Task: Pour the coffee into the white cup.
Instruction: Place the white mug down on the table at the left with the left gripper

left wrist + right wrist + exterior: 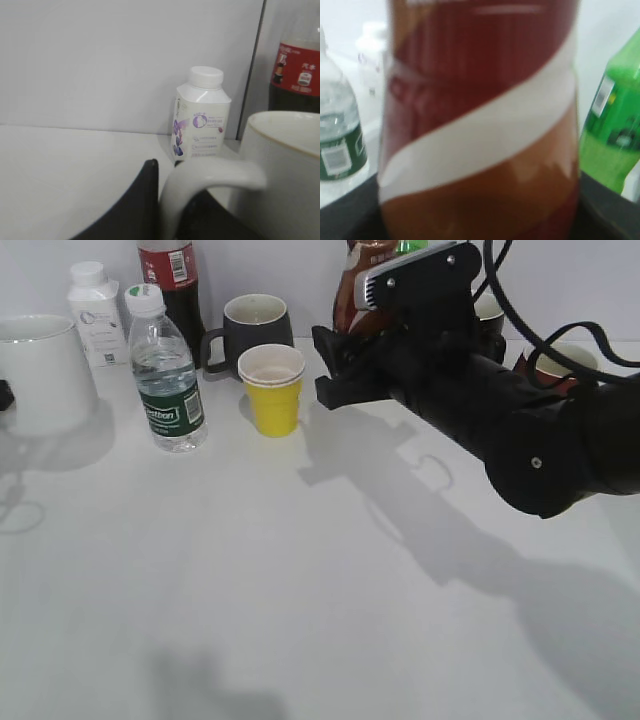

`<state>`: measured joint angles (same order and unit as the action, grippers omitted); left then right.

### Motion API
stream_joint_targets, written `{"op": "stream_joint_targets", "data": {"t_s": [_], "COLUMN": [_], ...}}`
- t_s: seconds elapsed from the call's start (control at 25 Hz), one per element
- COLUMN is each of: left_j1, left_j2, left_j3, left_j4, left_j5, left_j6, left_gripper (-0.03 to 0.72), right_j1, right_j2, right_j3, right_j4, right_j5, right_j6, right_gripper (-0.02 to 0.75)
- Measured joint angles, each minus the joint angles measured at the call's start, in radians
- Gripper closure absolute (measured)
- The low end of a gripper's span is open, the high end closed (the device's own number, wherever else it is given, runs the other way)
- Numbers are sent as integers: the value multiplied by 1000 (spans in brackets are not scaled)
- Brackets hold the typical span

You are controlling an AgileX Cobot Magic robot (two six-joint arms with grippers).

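The right arm (500, 410) reaches across the far right part of the desk (300, 590) toward the back edge, its black bulk hiding much of what stands there. Its gripper (345, 365) is up against the coffee bottle (480, 120), a brown and dark red container with a white diagonal band that fills nearly the whole right wrist view. Black finger parts show low at both sides of the bottle there, so the jaws sit around it, but I cannot tell whether they press on it or only flank it. A green bottle (612, 130) stands just beside the coffee bottle on its right.

Held above the far left edge of the desk is the white cup (40, 370), large and upright. In the left wrist view its handle (210, 182) arcs right in front of the camera, with a dark finger (135, 205) of the left gripper (165, 220) just beside it; those jaws are closed on the handle. Behind the cup, against the back edge, a small white milk bottle (201, 117) stands next to a cola bottle (172, 285).

Toward the middle of the back edge a clear water bottle (165, 370), a yellow paper cup (272, 390) and a dark grey mug (250, 330) stand near one another, all upright. A red cup (560, 365) peeks out behind the right arm.
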<state>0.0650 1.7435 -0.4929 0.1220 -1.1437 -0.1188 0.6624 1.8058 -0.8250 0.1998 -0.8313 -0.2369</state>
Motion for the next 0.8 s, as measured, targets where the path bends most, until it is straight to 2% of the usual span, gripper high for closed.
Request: {"op": "stream_joint_targets", "data": {"t_s": [0.2,0.8], "left_j1": [0,0], "left_j2": [77,311], "left_j3": [-83,-303], "left_j4": [-3,3], "left_j5": [0,0], "left_j6": [2,2], "left_gripper": [625,625], "right_j1": [0,0], "right_j2": [0,0], "right_j3": [0,0], "right_j4": [0,1], "right_j5": [69,74], "right_j6": [30,34], "right_gripper": [210,210]}}
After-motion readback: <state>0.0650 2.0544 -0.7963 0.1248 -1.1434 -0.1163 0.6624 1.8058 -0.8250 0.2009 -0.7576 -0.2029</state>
